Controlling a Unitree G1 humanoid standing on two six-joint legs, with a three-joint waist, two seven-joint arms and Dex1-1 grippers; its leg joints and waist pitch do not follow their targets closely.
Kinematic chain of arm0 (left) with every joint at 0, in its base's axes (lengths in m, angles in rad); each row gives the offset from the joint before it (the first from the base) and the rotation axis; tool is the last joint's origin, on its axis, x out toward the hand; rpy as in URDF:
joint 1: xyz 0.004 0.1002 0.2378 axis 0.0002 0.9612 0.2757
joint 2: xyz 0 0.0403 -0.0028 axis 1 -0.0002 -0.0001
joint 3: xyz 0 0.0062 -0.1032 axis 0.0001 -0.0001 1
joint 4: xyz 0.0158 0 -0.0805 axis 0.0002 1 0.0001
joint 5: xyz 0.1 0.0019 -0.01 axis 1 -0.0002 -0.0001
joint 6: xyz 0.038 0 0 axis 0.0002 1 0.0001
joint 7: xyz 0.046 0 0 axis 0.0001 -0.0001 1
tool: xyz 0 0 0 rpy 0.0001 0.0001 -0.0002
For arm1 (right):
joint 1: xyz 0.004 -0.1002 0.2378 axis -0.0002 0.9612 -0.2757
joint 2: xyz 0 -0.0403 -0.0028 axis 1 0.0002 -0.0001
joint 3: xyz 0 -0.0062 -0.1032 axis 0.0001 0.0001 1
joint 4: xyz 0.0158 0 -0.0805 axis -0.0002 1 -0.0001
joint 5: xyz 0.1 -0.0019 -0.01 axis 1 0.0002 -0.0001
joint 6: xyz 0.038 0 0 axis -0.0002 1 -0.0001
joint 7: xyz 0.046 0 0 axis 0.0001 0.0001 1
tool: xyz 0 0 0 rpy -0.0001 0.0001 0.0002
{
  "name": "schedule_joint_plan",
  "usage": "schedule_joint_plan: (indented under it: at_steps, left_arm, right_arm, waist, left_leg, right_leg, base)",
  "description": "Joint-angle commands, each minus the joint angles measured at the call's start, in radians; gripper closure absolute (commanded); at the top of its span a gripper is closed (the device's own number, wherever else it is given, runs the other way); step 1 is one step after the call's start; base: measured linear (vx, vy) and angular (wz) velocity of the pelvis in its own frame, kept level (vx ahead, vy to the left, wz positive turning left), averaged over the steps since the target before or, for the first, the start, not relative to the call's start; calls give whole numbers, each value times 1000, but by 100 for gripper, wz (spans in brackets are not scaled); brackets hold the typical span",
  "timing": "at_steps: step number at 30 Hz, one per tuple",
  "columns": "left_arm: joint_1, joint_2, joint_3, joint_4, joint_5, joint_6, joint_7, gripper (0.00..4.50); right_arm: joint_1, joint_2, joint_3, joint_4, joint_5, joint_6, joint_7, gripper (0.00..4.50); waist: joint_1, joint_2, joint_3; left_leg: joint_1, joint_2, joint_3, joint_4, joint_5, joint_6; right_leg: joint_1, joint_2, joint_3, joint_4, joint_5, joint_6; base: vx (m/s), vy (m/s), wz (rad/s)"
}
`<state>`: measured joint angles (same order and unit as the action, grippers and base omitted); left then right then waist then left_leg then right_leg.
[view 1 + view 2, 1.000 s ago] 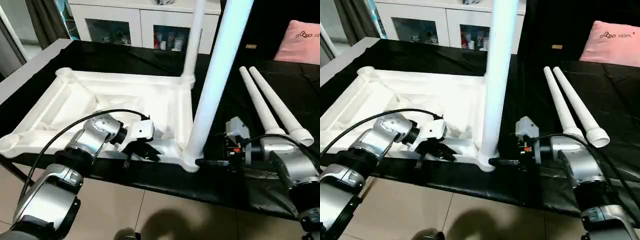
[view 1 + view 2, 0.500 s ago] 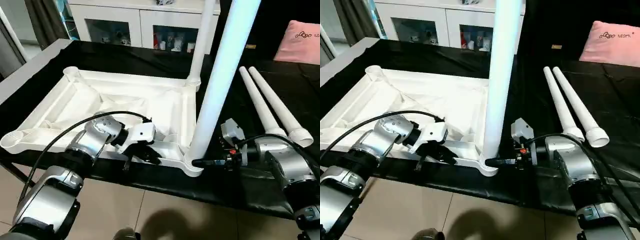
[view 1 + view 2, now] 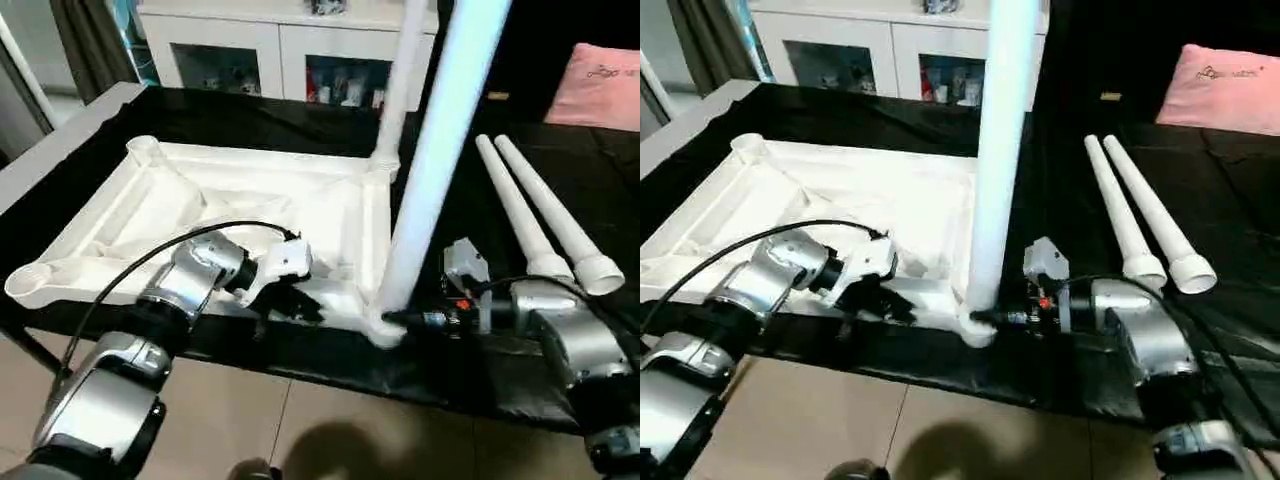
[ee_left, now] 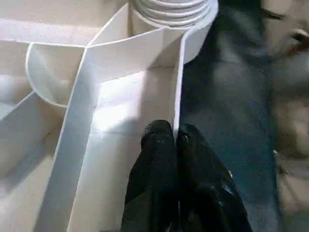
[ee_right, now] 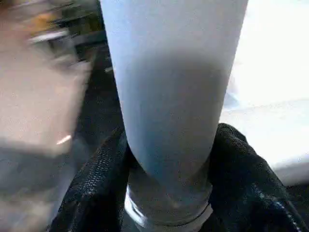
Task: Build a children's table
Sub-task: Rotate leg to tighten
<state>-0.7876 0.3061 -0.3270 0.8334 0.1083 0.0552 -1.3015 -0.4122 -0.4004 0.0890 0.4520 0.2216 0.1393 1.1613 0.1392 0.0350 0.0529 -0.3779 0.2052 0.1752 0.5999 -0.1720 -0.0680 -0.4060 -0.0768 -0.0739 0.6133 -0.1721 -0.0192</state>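
At the near edge of the black-draped counter, the tabletop is lying upside down, ribs up. Its near rim is being pinched by the left tool, whose fingers are pressed together on the thin wall, as is seen in the left wrist view. At the near right corner, an upright leg is standing in its socket, and its base is being clasped by the right tool, one finger on each side of the tube just above the threaded end. A second leg is standing in the far right corner socket. The two left corner sockets are standing open. To the right of the tabletop, two more legs are lying side by side on the counter, wide ends toward the robot. Farther back, a pink cushion is resting at the right, and a white cabinet with glass doors is standing behind the counter.
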Motion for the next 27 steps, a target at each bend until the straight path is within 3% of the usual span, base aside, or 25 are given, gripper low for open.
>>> schedule_joint_plan:
  at_steps: [1,2,3,5,6,7,9,10,12,13,16,17,18,21,23,27]
  left_arm:
    - [-59,-61,60,28,-11,76,207,450]
    - [-66,-70,68,37,-12,90,237,450]
    - [-90,-100,93,67,-14,122,342,450]
    - [-115,-139,125,96,-24,148,453,450]
    - [-121,-148,133,102,-28,153,477,450]
    - [-132,-172,153,112,-40,159,526,450]
    - [-154,-218,186,128,-60,161,624,450]
    - [-164,-234,197,138,-62,153,658,450]
    - [-174,-250,197,148,-57,143,676,450]
    - [-177,-255,196,151,-54,142,680,450]
    - [-180,-256,181,156,-40,121,665,450]
    - [-180,-256,175,158,-34,110,658,450]
    - [-181,-257,168,165,-26,95,649,450]
    - [-177,-256,161,165,-22,82,632,450]
    - [-175,-256,154,170,-17,52,614,450]
    - [-182,-255,151,186,-16,28,603,450]
  right_arm:
    - [-19,90,11,54,-20,20,-164,245]
    - [-26,106,3,69,-25,19,-203,245]
    - [-49,156,-20,116,-40,18,-326,245]
    - [-71,212,-45,156,-57,24,-467,246]
    - [-74,224,-51,163,-61,25,-499,247]
    - [-80,248,-55,178,-74,25,-561,247]
    - [-86,291,-57,203,-106,30,-669,248]
    - [-90,307,-59,213,-121,28,-706,248]
    - [-99,327,-66,225,-140,21,-758,248]
    - [-105,333,-70,232,-145,15,-778,248]
    - [-112,357,-120,232,-99,19,-801,248]
    - [-114,366,-137,230,-83,21,-809,195]
    - [-115,371,-145,228,-83,16,-836,182]
    - [-109,368,-143,218,-84,10,-834,175]
    - [-93,361,-142,189,-97,-28,-838,146]
    - [-60,352,-163,108,-83,-8,-831,109]
  waist:
    - [-13,-5,-65]
    - [-18,-7,-63]
    - [-25,-6,-64]
    - [-38,-10,-62]
    - [-42,-6,-62]
    - [-45,-10,-63]
    - [-46,-6,-65]
    - [-46,-8,-68]
    - [-45,1,-69]
    - [-47,-2,-71]
    - [-45,3,-73]
    - [-46,3,-73]
    - [-46,4,-74]
    - [-49,6,-74]
    - [-55,5,-76]
    - [-52,8,-84]
  left_leg:
    - [17,16,-11,-73,-271,-2]
    - [14,14,-13,-76,-275,-5]
    - [19,16,-13,-77,-278,-6]
    - [21,11,-12,-75,-291,-2]
    - [26,10,-12,-74,-296,-2]
    - [23,8,-10,-73,-284,9]
    - [21,9,-9,-73,-260,14]
    - [18,9,-10,-74,-244,19]
    - [18,11,-10,-73,-235,24]
    - [17,11,-10,-74,-230,26]
    - [15,13,-10,-74,-222,38]
    - [15,13,-10,-73,-218,40]
    - [13,14,-10,-73,-209,43]
    - [13,15,-11,-75,-220,44]
    - [9,13,-11,-73,-206,45]
    - [5,13,-9,-63,-118,80]
  right_leg:
    - [54,-72,33,-92,-403,-173]
    - [57,-70,31,-97,-430,-157]
    - [52,-71,33,-100,-441,-147]
    - [51,-68,30,-107,-459,-145]
    - [45,-68,31,-110,-469,-144]
    - [48,-67,31,-112,-461,-141]
    - [47,-65,35,-108,-416,-150]
    - [53,-63,34,-104,-379,-153]
    - [50,-63,37,-98,-327,-169]
    - [52,-62,37,-95,-291,-178]
    - [57,-62,39,-88,-222,-196]
    - [56,-62,39,-88,-207,-201]
    - [59,-63,39,-84,-181,-209]
    - [62,-63,38,-82,-157,-219]
    - [65,-64,38,-80,-139,-219]
    - [65,-61,41,-66,-11,-244]
  base:
    - [0,0,0]
    - [0,0,0]
    - [0,0,0]
    - [0,0,0]
    - [0,0,0]
    - [0,0,0]
    - [0,0,0]
    - [0,0,0]
    - [0,0,0]
    - [0,0,0]
    - [0,0,0]
    - [0,0,0]
    - [0,0,0]
    - [0,0,0]
    - [0,0,0]
    - [0,0,0]
